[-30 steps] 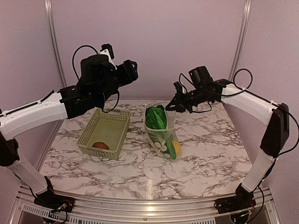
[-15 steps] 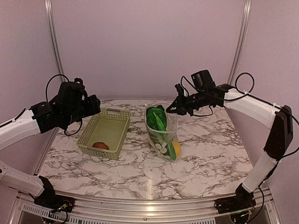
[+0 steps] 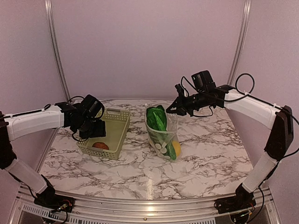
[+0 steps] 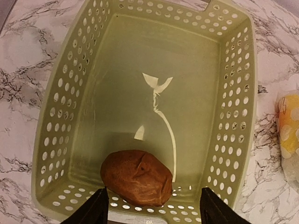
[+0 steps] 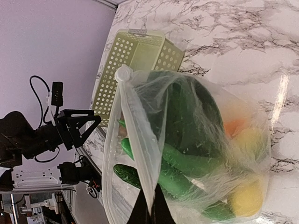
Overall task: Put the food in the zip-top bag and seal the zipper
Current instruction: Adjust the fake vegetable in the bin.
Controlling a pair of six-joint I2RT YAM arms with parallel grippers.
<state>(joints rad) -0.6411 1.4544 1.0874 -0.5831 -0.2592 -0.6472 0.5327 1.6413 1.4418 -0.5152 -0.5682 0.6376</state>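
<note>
The zip-top bag [image 3: 163,133] stands upright mid-table, holding leafy bok choy [image 3: 156,119], long green pieces and a yellow lemon [image 3: 176,148]. My right gripper [image 3: 171,110] is shut on the bag's mouth edge and holds it up. In the right wrist view the gripper [image 5: 150,211] pinches the whitish zipper [image 5: 140,143]; green pieces [image 5: 187,163], an orange piece [image 5: 233,126] and the lemon [image 5: 245,198] show through the bag. The reddish-brown round one [image 4: 138,177] lies at the near end of the basket [image 4: 233,70]. My left gripper [image 4: 152,210] is open just above it, one finger to each side.
The pale green lattice basket [image 3: 114,116] sits left of the bag, a small gap between them, and holds only the reddish-brown piece [image 3: 100,145]. It also shows in the right wrist view [image 5: 140,51]. Marble table edges run at left and right, with a wall behind.
My left arm has swung down from high above the table and now hovers over the basket's near end. My right gripper and the bag have barely moved.
</note>
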